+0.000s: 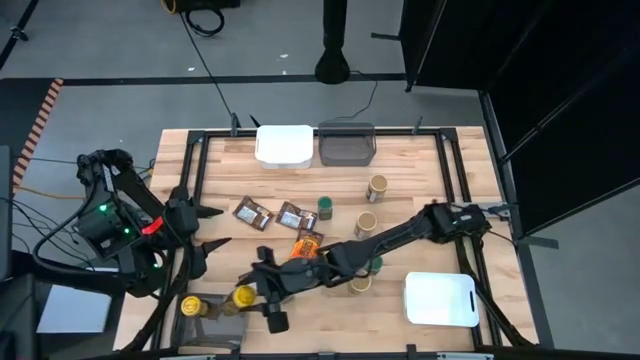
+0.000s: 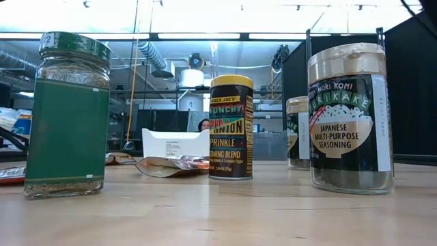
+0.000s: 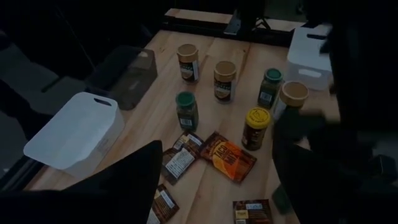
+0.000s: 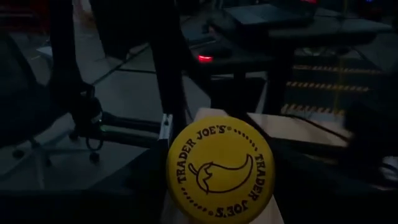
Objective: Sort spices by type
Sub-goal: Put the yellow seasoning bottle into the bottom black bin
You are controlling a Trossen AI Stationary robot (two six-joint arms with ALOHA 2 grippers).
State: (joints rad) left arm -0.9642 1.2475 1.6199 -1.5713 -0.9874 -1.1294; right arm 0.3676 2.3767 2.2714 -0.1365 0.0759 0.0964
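The right arm stretches across the table (image 1: 420,170) toward its near left corner, and its right gripper (image 1: 262,295) pinches a yellow-lidded jar (image 1: 243,296), lid filling its wrist view. A second yellow-lidded jar (image 1: 190,306) stands just beyond, toward the left edge, so the carried one lies right beside its match. The left gripper (image 1: 215,228) waits nearby, fingers spread, empty.

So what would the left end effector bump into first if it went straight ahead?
That can't be told; the open left end effector is high above the table, but whether it would pass above everything ahead, such as the nearest brown packet, lying flat, is unclear.
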